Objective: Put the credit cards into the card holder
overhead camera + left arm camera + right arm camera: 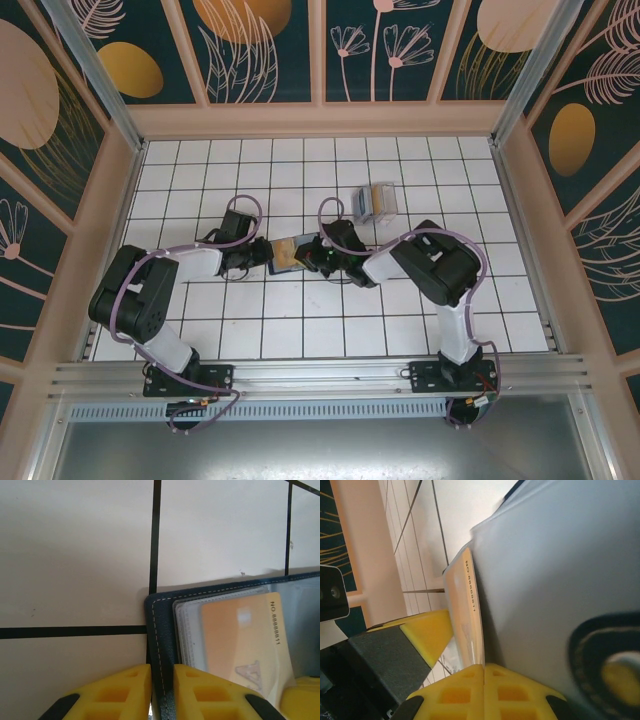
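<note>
The left gripper (161,680), nearest the lens, is being held narrow on the card holder (161,625). The holder's navy cover edge is being pinched between the yellow fingers (200,692), presumably so that the holder is being steadied and its clear sleeves presented open. Well beyond both grippers, spare cards (372,203) are being stored in a clear tray (394,203) for later pickup. Just past the left fingertips, an orange credit card (240,640) is apparently being lodged part-way into a sleeve. Its far end is being gripped by the fully closed right gripper (484,672), seemingly for pushing it home.
</note>
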